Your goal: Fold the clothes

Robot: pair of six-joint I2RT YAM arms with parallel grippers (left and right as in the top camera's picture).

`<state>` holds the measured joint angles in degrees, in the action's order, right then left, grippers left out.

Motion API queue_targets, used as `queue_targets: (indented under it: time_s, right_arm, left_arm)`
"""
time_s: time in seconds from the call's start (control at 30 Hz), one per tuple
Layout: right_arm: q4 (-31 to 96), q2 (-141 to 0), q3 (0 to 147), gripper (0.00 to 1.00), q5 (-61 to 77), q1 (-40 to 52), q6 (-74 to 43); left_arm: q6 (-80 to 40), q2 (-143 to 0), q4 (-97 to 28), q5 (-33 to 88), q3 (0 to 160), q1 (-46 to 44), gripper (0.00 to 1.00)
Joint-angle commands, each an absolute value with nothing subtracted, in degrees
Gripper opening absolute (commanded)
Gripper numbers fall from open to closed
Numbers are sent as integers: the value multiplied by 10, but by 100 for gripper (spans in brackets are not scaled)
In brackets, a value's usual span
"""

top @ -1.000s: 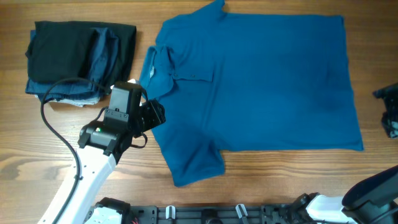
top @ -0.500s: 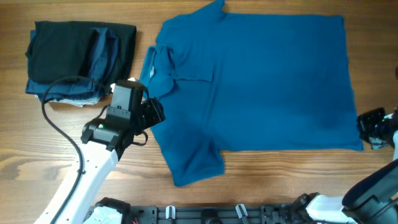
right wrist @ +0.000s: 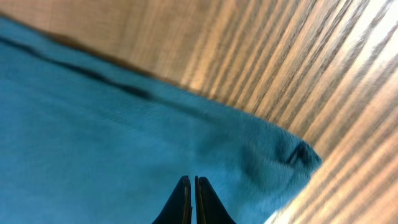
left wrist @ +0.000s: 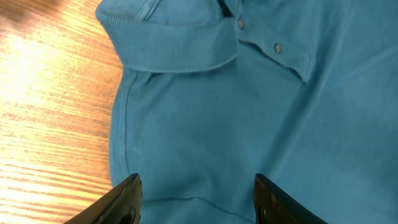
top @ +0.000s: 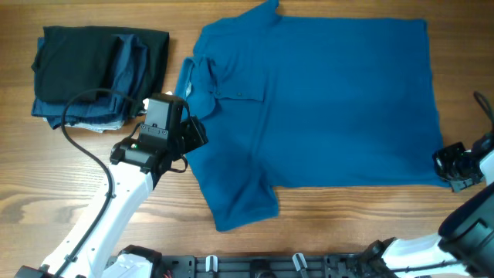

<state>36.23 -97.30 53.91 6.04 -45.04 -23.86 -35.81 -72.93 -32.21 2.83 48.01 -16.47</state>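
Overhead view: fixed above the desk (top: 324,224), looking straight down from far enough to take in the whole blue polo shirt (top: 332,100), the stack of dark folded garments (top: 93,73) and both arms.
Left wrist view: close over the shirt's collar (left wrist: 168,53) and button placket (left wrist: 273,50), looking past the left fingers (left wrist: 127,199) at the frame's bottom edge.
Right wrist view: very near and blurred, over the shirt's hem corner (right wrist: 292,158), with the right fingers (right wrist: 181,205) at bottom centre.
Overhead and left wrist share: collar, placket and the adjacent strip of desk.
Overhead and right wrist share: the hem corner and the bare desk beside it.
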Motion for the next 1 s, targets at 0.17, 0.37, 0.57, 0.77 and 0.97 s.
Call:
queue_targets:
  time_s: [0.17,0.37,0.57,0.77,0.97]
  right_arm:
    - [356,-1033,533,4,-36,-452,-263]
    - [358,-1033,544,4,-67,-465,-286]
    - [370,-1033,577,4,-67,-467,-287]
    - [367,-1033,604,4,-44,-467,-288]
    - [383,-1021,677,5,105,-467,-231]
  left_arm:
    - [-347,-732,-310,18,483,-161,57]
    - [-347,-732,-306,18,483,-161,56]
    - [-347,-732,-306,18,483,-161,54]
    - [-347,-732,-306,18,483,-161,52]
    - [-331,-732,-292,28,523,-163,49]
